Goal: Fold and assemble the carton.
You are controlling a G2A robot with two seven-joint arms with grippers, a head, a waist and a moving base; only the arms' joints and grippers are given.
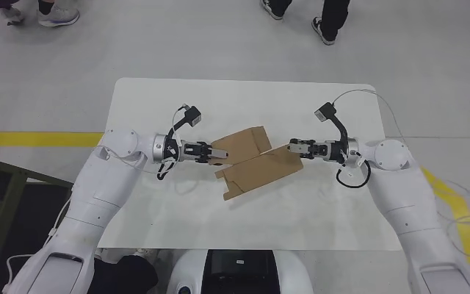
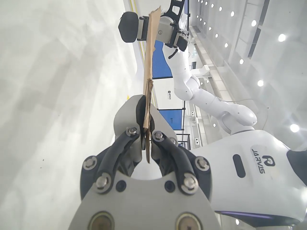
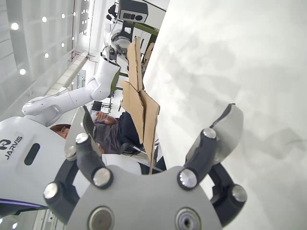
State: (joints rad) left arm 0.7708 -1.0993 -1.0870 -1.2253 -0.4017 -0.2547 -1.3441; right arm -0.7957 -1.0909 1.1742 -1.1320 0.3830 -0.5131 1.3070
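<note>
Over the middle of a white table [image 1: 147, 110], a two-armed robot is holding a flattened brown carton [image 1: 253, 158] in its left gripper, its two grippers facing each other from opposite ends of the sheet.

The left gripper [image 1: 219, 153] is clenching one edge of the carton. In the left wrist view the left gripper [image 2: 145, 111] is showing its jaws pressed tight on the cardboard. The carton [image 2: 149, 56] is running edge-on straight out from between them, with part of its edge sitting deep behind the jaw tips.

At the far end of that sheet the right gripper [image 1: 292, 146] is meeting the opposite edge. In the right wrist view the right gripper [image 3: 157, 113] is standing released, its fingers [image 3: 87, 123] spread wide and pressing on nothing. The carton [image 3: 141, 106] is lying in the gap between the jaws, its nearest corner reaching back toward the base of the jaws. Farther out from the jaws the sheet is bending along a crease.

From above, the carton is lying slantwise between the two sets of jaws, and its flaps [image 1: 233, 184] are sticking out past the left jaws toward the robot's side of the table [image 3: 227, 48]. Whether any part of the carton is touching the table cannot be told.
</note>
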